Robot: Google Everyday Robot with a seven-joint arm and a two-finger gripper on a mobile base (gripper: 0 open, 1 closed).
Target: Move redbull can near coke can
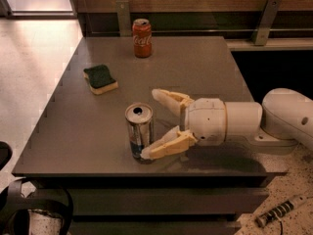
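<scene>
The redbull can (139,130), tall, slim and silver with blue patches low down, stands upright near the table's front edge. The coke can (142,38), red with white script, stands upright at the table's far edge. My gripper (152,125) reaches in from the right at the redbull can's height and is open. Its near fingertip (149,153) is at the can's lower right side. Its far fingertip (157,95) is behind and to the right of the can, apart from it. The can is just at the mouth of the jaws, not enclosed.
A green sponge with a yellow underside (100,79) lies on the grey table (195,67) left of centre, between the two cans. A wooden wall with metal brackets runs behind the table. The table drops off at the left and front edges.
</scene>
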